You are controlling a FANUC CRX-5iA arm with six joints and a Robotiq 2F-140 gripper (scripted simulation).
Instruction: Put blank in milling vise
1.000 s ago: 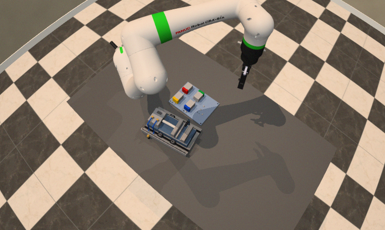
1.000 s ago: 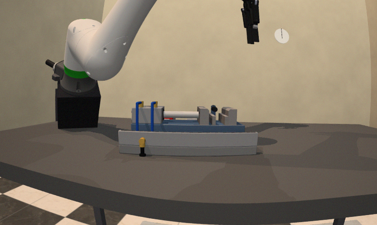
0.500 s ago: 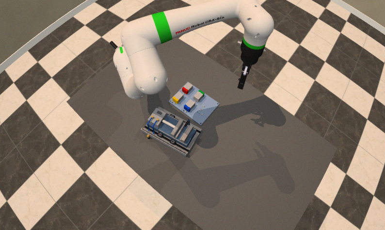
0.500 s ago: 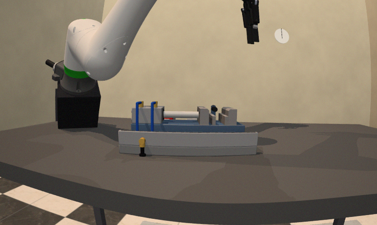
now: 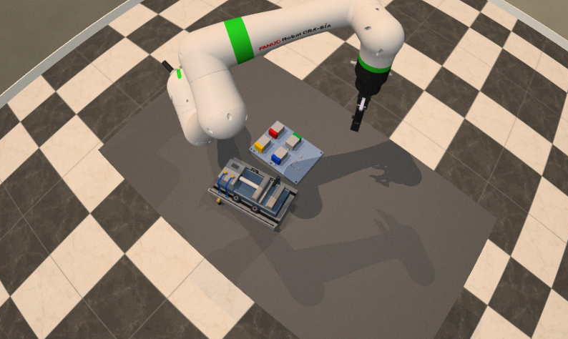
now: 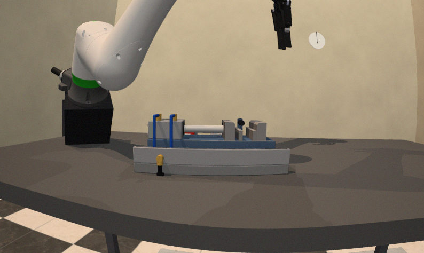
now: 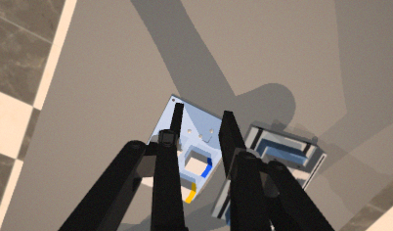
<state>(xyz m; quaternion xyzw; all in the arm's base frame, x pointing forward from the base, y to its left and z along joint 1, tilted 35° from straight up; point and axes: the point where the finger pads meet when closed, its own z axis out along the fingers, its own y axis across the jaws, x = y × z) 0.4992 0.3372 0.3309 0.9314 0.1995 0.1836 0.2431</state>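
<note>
The blank with the blue end [image 5: 279, 156] lies on the light blue plate [image 5: 288, 154], on the side nearest the vise. It also shows in the wrist view [image 7: 199, 163], between my fingers and far below them. The milling vise [image 5: 252, 191] stands in front of the plate, with nothing between its jaws. Its fixed jaw [image 6: 257, 129] is at the end away from the blue hoses [image 6: 163, 133], and the work stop [image 6: 240, 121] is beside it. My gripper [image 5: 355, 124] hangs high above the table, beyond the plate's far right side. Its fingers are partly apart and empty.
Blanks with a red end [image 5: 276, 129], a green end [image 5: 293, 140] and a yellow end [image 5: 262, 143] lie on the same plate. Small pins [image 5: 296, 161] stand on the plate's near right part. A yellow-topped handle [image 6: 159, 164] stands at the vise's front. The robot base [image 6: 87, 120] is at the back left.
</note>
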